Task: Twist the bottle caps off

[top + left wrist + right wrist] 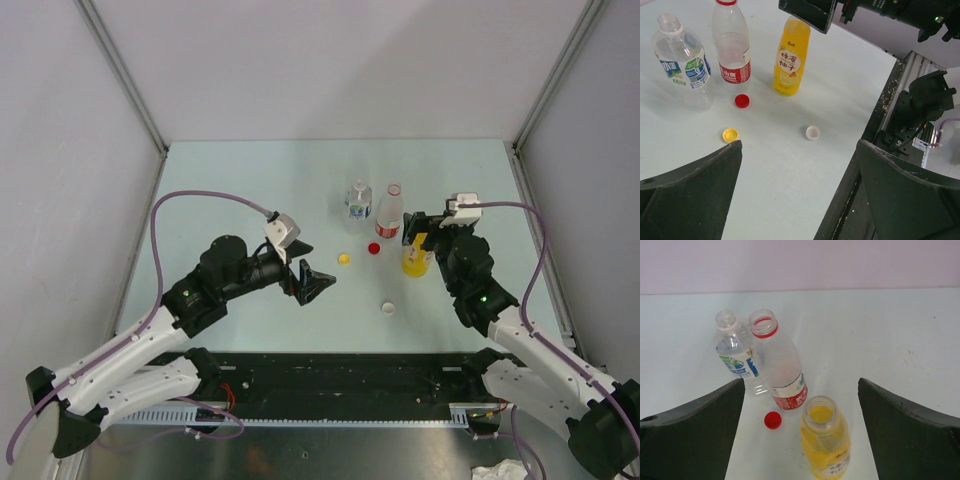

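Three bottles stand upright with open necks: a clear one with a blue-green label [358,207] [682,65] [735,350], a clear one with a red label [389,212] [731,50] [780,360], and one with orange-yellow liquid [416,258] [791,57] [825,440]. The yellow cap [344,259] [730,134], red cap [374,248] [742,101] [772,420] and white cap [388,307] [812,132] lie loose on the table. My left gripper [318,283] [800,165] is open and empty, left of the caps. My right gripper [424,238] [801,390] is open and empty above the orange-yellow bottle.
The pale table [250,190] is walled by white panels with metal posts at the back corners. A black rail [340,385] [880,125] runs along the near edge between the arm bases.
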